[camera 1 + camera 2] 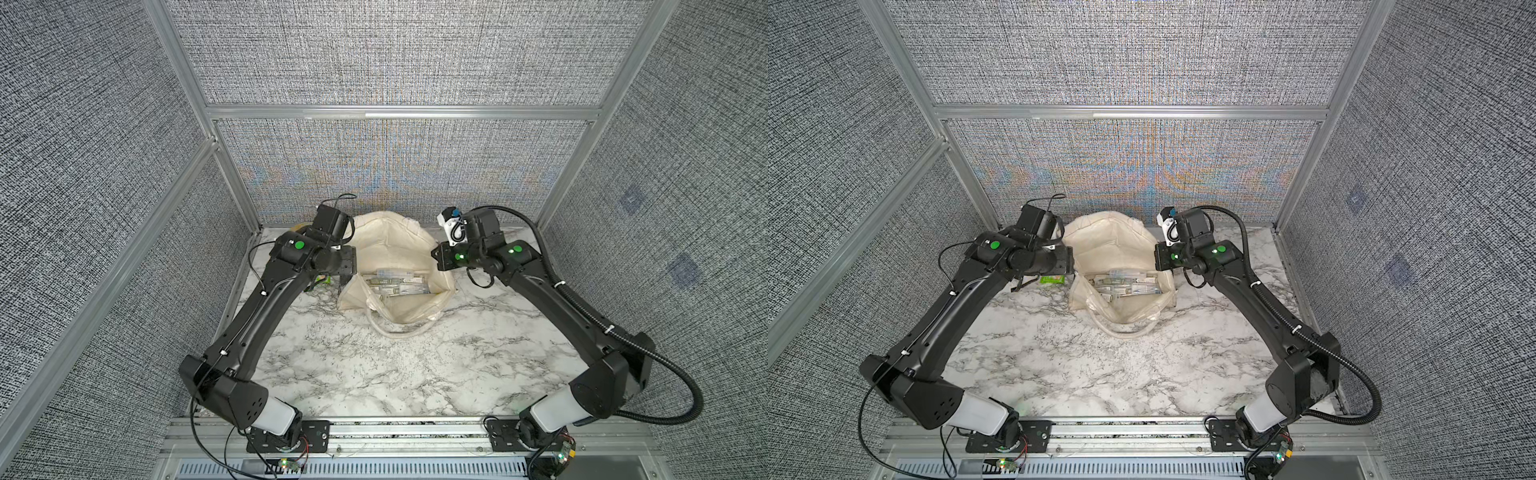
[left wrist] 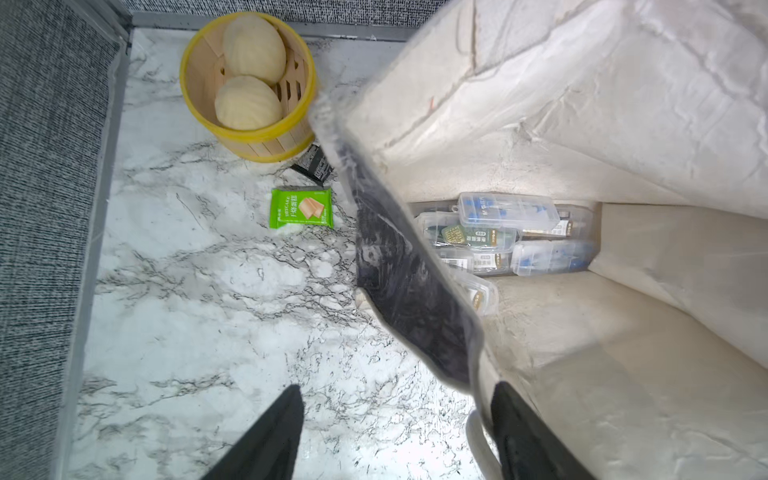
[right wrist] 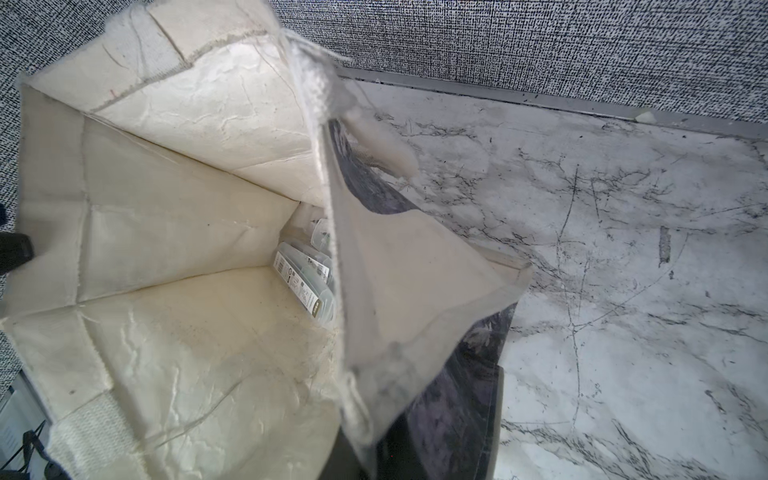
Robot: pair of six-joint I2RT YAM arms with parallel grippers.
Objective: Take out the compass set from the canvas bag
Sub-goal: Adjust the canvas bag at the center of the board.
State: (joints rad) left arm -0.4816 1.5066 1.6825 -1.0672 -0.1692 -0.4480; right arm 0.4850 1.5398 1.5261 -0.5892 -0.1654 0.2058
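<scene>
The canvas bag (image 1: 390, 241) stands open at 12 o'clock on the marble tabletop (image 1: 374, 365). Clear compass set cases (image 2: 505, 210) lie piled on its floor. The left pincer (image 2: 397, 386) hangs at the bag's 9 o'clock rim, its fingers spread wide with the bag wall between them. The right pincer (image 1: 442, 259) is closed on the 3 o'clock rim, holding it up. A yellow basket (image 2: 249, 137) and a green packet (image 2: 302, 207) sit outside at 9 o'clock.

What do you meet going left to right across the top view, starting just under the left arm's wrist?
Green packet → bag → right arm.
</scene>
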